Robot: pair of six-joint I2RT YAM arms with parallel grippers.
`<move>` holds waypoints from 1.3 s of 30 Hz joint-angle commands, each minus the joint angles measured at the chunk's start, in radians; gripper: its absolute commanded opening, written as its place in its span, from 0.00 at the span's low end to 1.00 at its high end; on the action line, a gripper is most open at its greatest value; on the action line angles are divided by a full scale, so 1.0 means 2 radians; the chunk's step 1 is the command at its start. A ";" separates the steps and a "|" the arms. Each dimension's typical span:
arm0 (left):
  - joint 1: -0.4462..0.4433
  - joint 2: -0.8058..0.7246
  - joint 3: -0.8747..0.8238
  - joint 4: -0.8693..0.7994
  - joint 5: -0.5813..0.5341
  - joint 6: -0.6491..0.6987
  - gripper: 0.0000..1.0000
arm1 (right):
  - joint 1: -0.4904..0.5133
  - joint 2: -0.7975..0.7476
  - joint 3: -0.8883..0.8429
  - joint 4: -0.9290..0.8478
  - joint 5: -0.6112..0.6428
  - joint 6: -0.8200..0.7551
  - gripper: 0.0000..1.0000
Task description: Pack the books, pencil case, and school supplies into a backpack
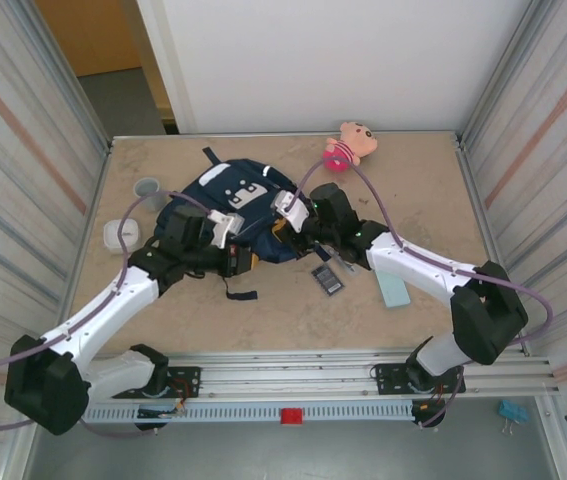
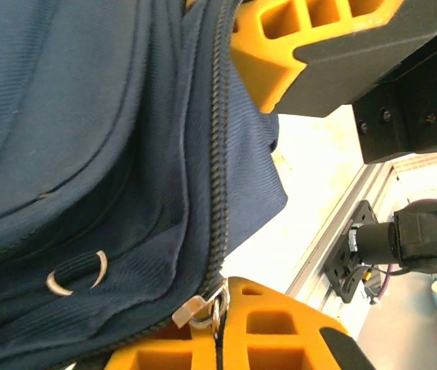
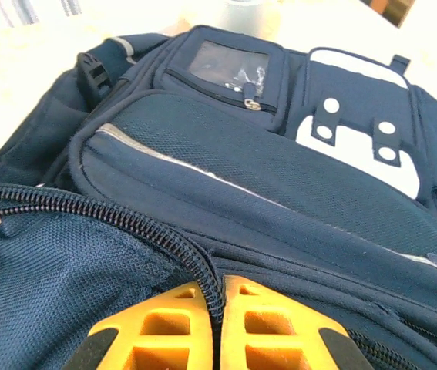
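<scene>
Top external: backpack mid-tabletop, both claws at its near edge

Tabletop (image 1: 263, 315) is beige with a marbled stone pattern and a matte finish. Ribbed, striped panels (image 1: 23, 150) wall it in on the left and right. A white wall (image 1: 313, 60) closes the far side, and an aluminium rail (image 1: 293, 385) runs along the near edge.

Backpack (image 1: 235, 200) lies flat, left of centre, white patches up. Right claw (image 3: 216, 289) is pinched narrow on the backpack's zip (image 3: 126, 220) edge, yellow fingers nearly touching. Left claw (image 2: 237, 177) is nearly closed, with the zip edge running between its fingers.

Calculator (image 1: 327, 278) lies on bare tabletop just nearside of the backpack. Teal pencil case (image 1: 395, 290) sits to its right, beside the right arm. Pink plush toy (image 1: 351, 145) is at the far edge, and a grey cup (image 1: 147, 188) stands left of the backpack.
</scene>
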 commanded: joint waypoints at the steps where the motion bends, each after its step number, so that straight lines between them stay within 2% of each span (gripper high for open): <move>1: -0.014 -0.041 0.038 -0.004 -0.006 0.084 0.38 | -0.016 -0.018 0.010 0.016 -0.126 -0.029 0.00; 3: -0.013 -0.070 0.037 -0.029 -0.046 0.141 0.56 | -0.027 -0.022 0.026 -0.036 -0.159 -0.073 0.00; 7: -0.009 -0.119 0.026 -0.056 -0.103 0.264 0.71 | -0.055 -0.028 0.050 -0.107 -0.228 -0.153 0.00; 10: -0.004 -0.142 0.004 -0.061 -0.131 0.366 0.74 | -0.073 -0.027 0.074 -0.166 -0.253 -0.212 0.00; 13: 0.001 -0.132 -0.014 -0.061 -0.171 0.428 0.75 | -0.082 -0.029 0.088 -0.204 -0.263 -0.257 0.00; 16: 0.021 -0.097 -0.027 -0.040 -0.169 0.459 0.77 | -0.088 -0.033 0.091 -0.222 -0.278 -0.284 0.00; 20: 0.029 -0.049 -0.040 0.012 -0.131 0.471 0.77 | -0.090 -0.035 0.091 -0.233 -0.282 -0.290 0.00; 24: 0.029 -0.035 -0.070 0.084 -0.101 0.475 0.61 | -0.094 -0.037 0.089 -0.236 -0.284 -0.285 0.00; 27: 0.027 -0.051 -0.104 0.137 -0.075 0.495 0.38 | -0.101 -0.038 0.089 -0.235 -0.284 -0.272 0.00; 29: 0.027 -0.071 -0.125 0.166 -0.065 0.493 0.06 | -0.104 -0.039 0.090 -0.233 -0.262 -0.243 0.00; 30: 0.027 -0.081 -0.134 0.176 -0.060 0.498 0.00 | -0.105 -0.039 0.091 -0.233 -0.250 -0.226 0.02; 32: 0.025 -0.102 -0.157 0.206 -0.052 0.511 0.00 | -0.106 -0.039 0.096 -0.236 -0.212 -0.161 0.18; 33: 0.021 -0.110 -0.170 0.225 -0.056 0.512 0.00 | -0.105 -0.038 0.101 -0.251 -0.198 -0.126 0.31; 36: 0.006 -0.130 -0.192 0.254 -0.082 0.523 0.00 | -0.087 -0.040 0.125 -0.308 -0.154 -0.021 0.53; 39: -0.008 -0.139 -0.199 0.260 -0.108 0.539 0.00 | -0.036 -0.041 0.146 -0.346 -0.078 0.062 0.64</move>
